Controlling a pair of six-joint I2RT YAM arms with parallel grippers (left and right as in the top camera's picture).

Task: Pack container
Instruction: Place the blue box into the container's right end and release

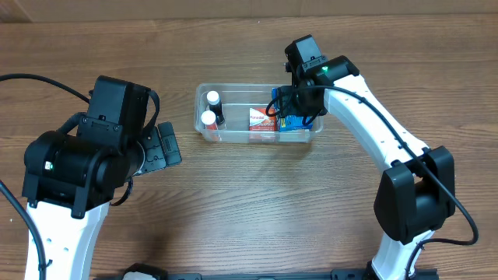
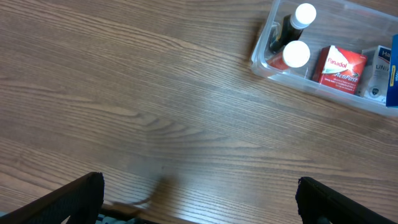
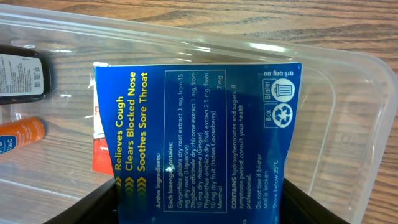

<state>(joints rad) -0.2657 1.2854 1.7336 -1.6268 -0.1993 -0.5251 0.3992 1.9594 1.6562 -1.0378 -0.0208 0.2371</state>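
Observation:
The clear plastic container [image 1: 233, 87] stands at the table's middle; it also shows in the left wrist view [image 2: 261, 59] and the right wrist view [image 3: 348, 62]. Inside are two white-capped bottles [image 1: 212, 99] [image 1: 208, 119] at its left end and a red Panadol box [image 1: 262, 119]. My right gripper [image 1: 299, 109] is over the container's right end, opening around a blue lozenge packet [image 3: 199, 124] that hangs down inside the bin next to the red box [image 3: 99, 155]. My left gripper [image 1: 159, 144] is open and empty over bare table to the container's left.
In the right wrist view a dark bottle [image 3: 22, 74] and an orange-labelled bottle [image 3: 18, 134] lie at the container's far end. The wooden table [image 1: 257, 202] spreads around the container. The arm bases stand at the front left and front right.

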